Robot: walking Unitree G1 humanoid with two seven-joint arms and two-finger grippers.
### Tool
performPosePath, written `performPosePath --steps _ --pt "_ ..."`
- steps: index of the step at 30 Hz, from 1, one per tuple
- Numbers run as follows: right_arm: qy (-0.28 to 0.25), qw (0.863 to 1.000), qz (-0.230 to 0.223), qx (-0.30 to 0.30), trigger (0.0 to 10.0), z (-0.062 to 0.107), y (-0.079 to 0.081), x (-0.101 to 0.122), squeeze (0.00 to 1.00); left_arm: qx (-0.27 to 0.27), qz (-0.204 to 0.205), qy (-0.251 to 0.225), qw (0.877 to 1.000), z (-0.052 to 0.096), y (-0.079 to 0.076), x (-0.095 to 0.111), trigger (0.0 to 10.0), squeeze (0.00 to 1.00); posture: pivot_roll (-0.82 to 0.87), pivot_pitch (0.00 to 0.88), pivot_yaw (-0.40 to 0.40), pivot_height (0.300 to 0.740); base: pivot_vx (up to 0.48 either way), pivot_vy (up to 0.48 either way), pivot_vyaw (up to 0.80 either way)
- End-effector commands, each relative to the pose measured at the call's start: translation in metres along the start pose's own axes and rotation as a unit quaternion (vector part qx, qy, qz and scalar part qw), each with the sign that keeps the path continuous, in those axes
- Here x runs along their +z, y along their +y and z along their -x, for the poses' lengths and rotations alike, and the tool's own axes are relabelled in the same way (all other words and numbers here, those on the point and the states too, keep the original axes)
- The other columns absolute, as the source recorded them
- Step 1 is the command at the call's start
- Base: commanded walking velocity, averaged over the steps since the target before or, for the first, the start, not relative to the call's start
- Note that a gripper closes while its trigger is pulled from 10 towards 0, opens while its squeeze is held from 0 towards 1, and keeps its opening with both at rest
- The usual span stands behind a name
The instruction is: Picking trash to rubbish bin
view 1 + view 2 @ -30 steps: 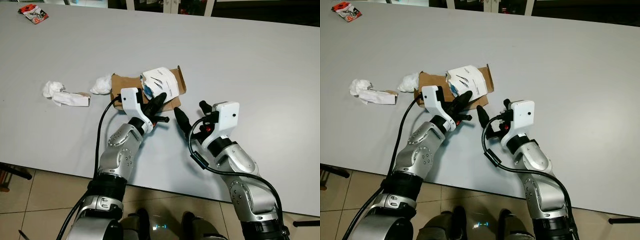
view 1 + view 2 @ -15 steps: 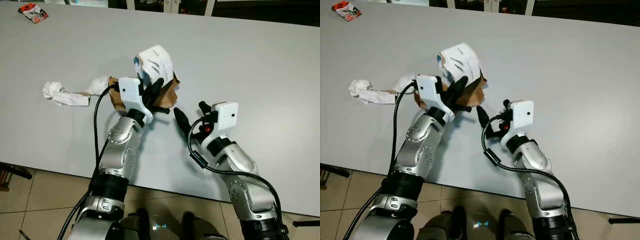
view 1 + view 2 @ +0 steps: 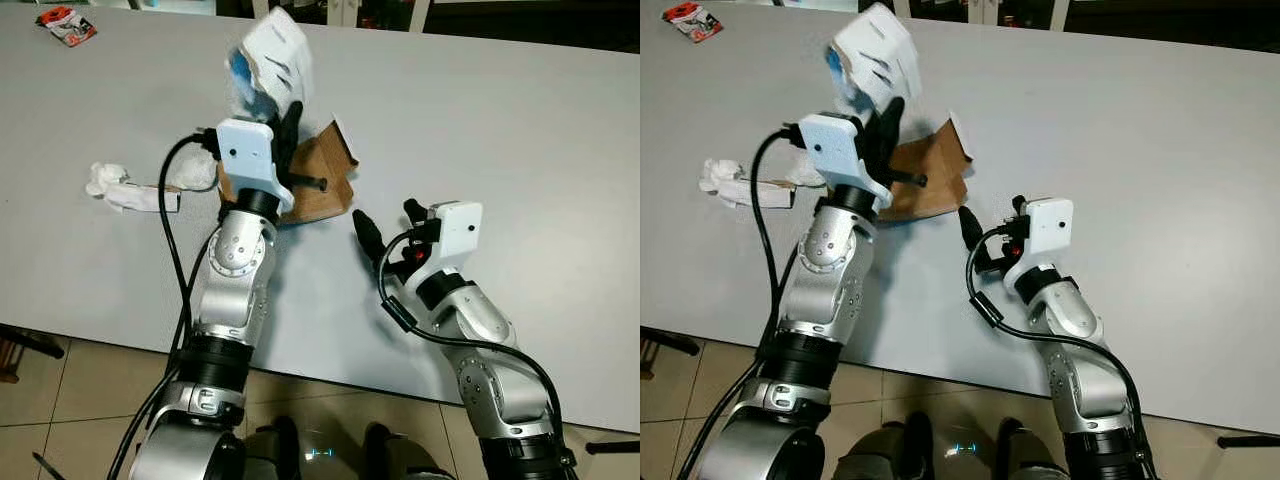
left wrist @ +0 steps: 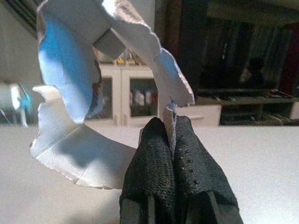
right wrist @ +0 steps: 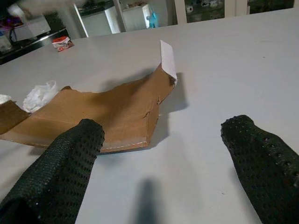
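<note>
Left gripper [image 3: 287, 112] is pinching torn white paper [image 3: 268, 58], holding it above the cardboard [image 3: 318, 185]; right gripper [image 3: 385, 224] is hovering spread just beside the cardboard. Cardboard and tissues [image 3: 122, 186] near it are still waiting; binning hasn't happened yet.

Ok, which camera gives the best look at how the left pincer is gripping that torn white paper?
The left wrist view: both fingers close on the torn white paper's edge. The eye views show the left pincer raising it over the table, the grip point hidden.
</note>
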State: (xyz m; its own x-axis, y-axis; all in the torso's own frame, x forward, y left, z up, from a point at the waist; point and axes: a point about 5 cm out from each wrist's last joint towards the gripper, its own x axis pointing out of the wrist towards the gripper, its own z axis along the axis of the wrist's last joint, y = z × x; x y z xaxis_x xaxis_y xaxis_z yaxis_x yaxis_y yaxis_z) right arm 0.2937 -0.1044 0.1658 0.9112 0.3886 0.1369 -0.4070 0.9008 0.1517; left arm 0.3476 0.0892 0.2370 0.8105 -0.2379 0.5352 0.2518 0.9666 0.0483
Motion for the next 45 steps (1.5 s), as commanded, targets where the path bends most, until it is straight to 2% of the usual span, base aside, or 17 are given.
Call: performPosePath --steps 1,4,6,7,8,9,12,13,14,17,19,29,31,33,35,40,45 --pt "-0.003 1.000 0.000 -0.004 10.0 0.000 -0.001 0.000 0.00 -0.011 -0.041 -0.039 0.998 -0.005 -0.004 0.016 10.0 0.00 -0.05 0.222 0.040 0.740 0.000 0.000 0.00" --pt "-0.004 1.000 0.000 -0.004 10.0 0.000 -0.001 0.001 0.00 -0.019 -0.115 -0.064 0.991 -0.010 -0.006 0.028 10.0 0.00 -0.05 0.223 0.039 0.740 0.000 0.000 0.00" --pt "-0.004 1.000 0.000 -0.005 10.0 0.000 -0.001 0.001 0.00 -0.020 -0.131 -0.069 0.989 -0.011 -0.007 0.030 10.0 0.00 -0.05 0.223 0.039 0.740 0.000 0.000 0.00" --pt "-0.005 1.000 0.001 -0.005 10.0 -0.001 -0.002 0.001 0.00 -0.027 -0.164 -0.068 0.984 -0.012 -0.007 0.030 10.0 0.00 -0.05 0.222 0.039 0.740 0.000 0.000 0.00" --pt "-0.005 1.000 0.001 -0.005 10.0 -0.001 -0.002 0.001 0.00 -0.027 -0.164 -0.068 0.984 -0.012 -0.007 0.030 10.0 0.00 -0.05 0.222 0.039 0.740 0.000 0.000 0.00" --pt "-0.005 1.000 0.001 -0.006 10.0 -0.001 -0.002 0.001 0.00 -0.032 -0.184 -0.066 0.980 -0.013 -0.008 0.030 10.0 0.00 -0.05 0.222 0.039 0.740 0.000 0.000 0.00" --pt "-0.017 1.000 0.003 -0.017 10.0 -0.002 -0.005 0.004 0.00 -0.020 -0.195 -0.040 0.980 -0.010 -0.002 0.020 10.0 0.00 -0.05 0.220 0.041 0.740 0.000 0.000 0.00" --pt "-0.034 0.999 0.003 -0.041 10.0 -0.003 -0.011 0.010 0.00 -0.009 -0.196 -0.023 0.980 -0.006 0.005 0.012 10.0 0.00 -0.04 0.217 0.044 0.740 0.000 0.000 0.00" --pt "-0.034 0.999 0.003 -0.041 10.0 -0.003 -0.011 0.010 0.00 -0.009 -0.196 -0.023 0.980 -0.006 0.005 0.012 10.0 0.00 -0.04 0.217 0.044 0.740 0.000 0.000 0.00" --pt "-0.069 0.994 0.009 -0.089 10.0 -0.005 -0.026 0.024 0.00 0.003 -0.205 0.003 0.979 0.004 0.015 0.002 10.0 0.00 -0.04 0.212 0.047 0.740 0.000 0.000 0.00" --pt "-0.084 0.990 0.014 -0.111 10.0 -0.006 -0.033 0.031 0.00 0.009 -0.205 0.016 0.979 0.008 0.017 -0.001 10.0 0.00 -0.04 0.210 0.050 0.740 0.000 0.000 0.00" --pt "-0.107 0.982 0.039 -0.153 10.0 -0.004 -0.044 0.040 0.00 0.019 -0.199 0.035 0.979 0.019 0.020 -0.008 10.0 0.00 -0.04 0.199 0.054 0.740 0.000 0.000 0.00" --pt "-0.111 0.980 0.041 -0.157 10.0 -0.004 -0.046 0.040 0.00 0.021 -0.190 0.036 0.981 0.020 0.022 -0.008 10.0 0.00 -0.04 0.196 0.056 0.740 0.000 0.000 0.00" --pt "-0.118 0.977 0.045 -0.170 10.0 -0.004 -0.049 0.042 0.00 0.038 -0.136 0.041 0.989 0.026 0.030 -0.009 10.0 0.00 -0.04 0.185 0.062 0.740 0.000 0.000 0.00" --pt "-0.124 0.975 0.046 -0.179 10.0 -0.005 -0.051 0.044 0.00 0.048 -0.106 0.042 0.992 0.031 0.036 -0.011 10.0 0.00 -0.04 0.179 0.066 0.740 0.000 0.000 0.00" --pt "-0.133 0.971 0.052 -0.190 10.0 -0.005 -0.053 0.045 0.00 0.058 -0.097 0.058 0.992 0.042 0.042 -0.018 10.0 0.00 -0.04 0.160 0.073 0.740 0.000 0.000 0.00" --pt "-0.136 0.970 0.051 -0.193 10.0 -0.006 -0.054 0.044 0.00 0.049 -0.102 0.065 0.991 0.043 0.041 -0.021 10.0 0.00 -0.04 0.151 0.074 0.740 0.000 0.000 0.00"
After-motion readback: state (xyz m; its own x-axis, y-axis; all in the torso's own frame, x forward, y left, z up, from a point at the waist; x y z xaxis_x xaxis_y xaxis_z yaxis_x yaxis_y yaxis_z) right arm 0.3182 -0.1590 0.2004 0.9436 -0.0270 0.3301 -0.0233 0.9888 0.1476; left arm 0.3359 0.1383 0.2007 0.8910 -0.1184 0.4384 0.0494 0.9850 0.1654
